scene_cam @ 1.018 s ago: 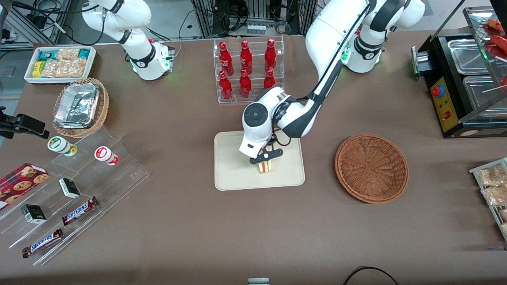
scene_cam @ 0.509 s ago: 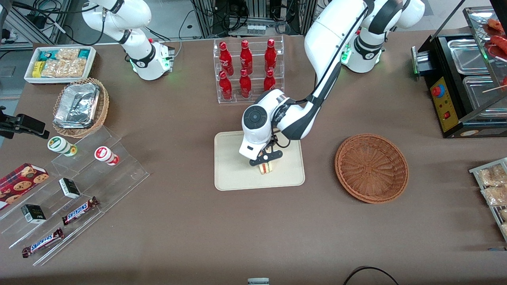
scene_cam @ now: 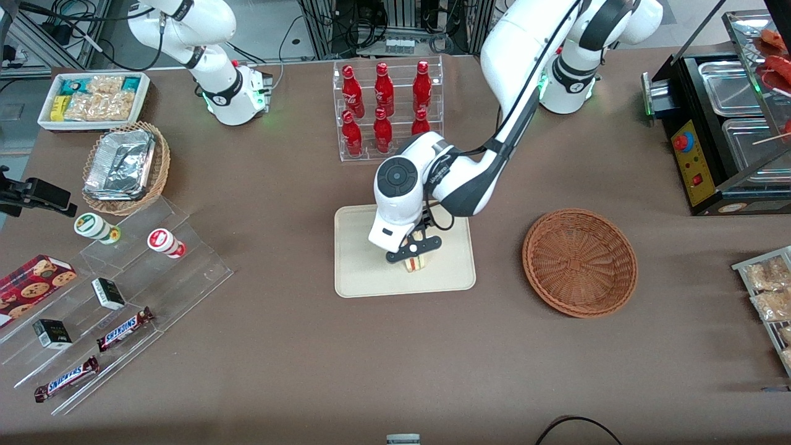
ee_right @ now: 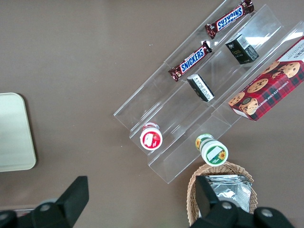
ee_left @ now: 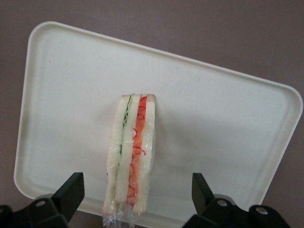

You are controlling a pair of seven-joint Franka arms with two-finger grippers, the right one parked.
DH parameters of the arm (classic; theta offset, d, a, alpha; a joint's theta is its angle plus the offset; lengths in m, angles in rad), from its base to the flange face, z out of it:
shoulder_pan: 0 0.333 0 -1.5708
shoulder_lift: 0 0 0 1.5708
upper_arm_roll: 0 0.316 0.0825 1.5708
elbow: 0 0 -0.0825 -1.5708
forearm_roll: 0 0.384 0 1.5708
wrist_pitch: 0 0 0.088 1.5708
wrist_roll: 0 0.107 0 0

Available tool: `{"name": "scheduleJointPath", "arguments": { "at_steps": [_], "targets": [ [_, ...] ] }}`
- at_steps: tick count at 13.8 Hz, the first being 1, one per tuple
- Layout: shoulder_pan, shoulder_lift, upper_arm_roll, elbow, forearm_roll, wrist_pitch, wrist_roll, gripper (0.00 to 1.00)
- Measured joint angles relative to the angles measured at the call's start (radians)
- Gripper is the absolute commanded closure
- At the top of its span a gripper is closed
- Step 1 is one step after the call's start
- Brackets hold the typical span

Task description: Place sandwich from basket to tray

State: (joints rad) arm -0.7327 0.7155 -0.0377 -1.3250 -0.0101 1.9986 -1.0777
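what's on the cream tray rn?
One plastic-wrapped triangular white-bread sandwich standing on edge on the cream-beige rectangular plastic tray; open left gripper above it. Arm covers part of the tray in front view.

Tray (scene_cam: 358,272) as landmark. The sandwich (scene_cam: 415,264) stands on edge on the tray, the gripper (scene_cam: 413,249) just above it with both fingers (ee_left: 69,192) spread well clear of the bread. Bare tray surface lies around the sandwich toward the parked arm's end. Open tabletop separates the tray from the basket (scene_cam: 579,262). The bottle rack (scene_cam: 388,111), farther from the front camera, stands behind the tray.
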Motion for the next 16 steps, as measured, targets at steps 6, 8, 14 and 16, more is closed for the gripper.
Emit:
{"name": "scheduleJointPath", "arguments": {
  "at_steps": [6,8,14,16],
  "targets": [
    [0.133,-0.094,0.016,0.015,0.001,-0.139,0.215,0.0],
    [0.21,-0.114,0.019,0.004,0.001,-0.151,0.321,0.0],
    [0.436,-0.248,0.02,-0.133,0.001,-0.156,0.789,0.0],
    [0.483,-0.339,0.02,-0.196,0.001,-0.191,0.926,0.0]
  ]
}}
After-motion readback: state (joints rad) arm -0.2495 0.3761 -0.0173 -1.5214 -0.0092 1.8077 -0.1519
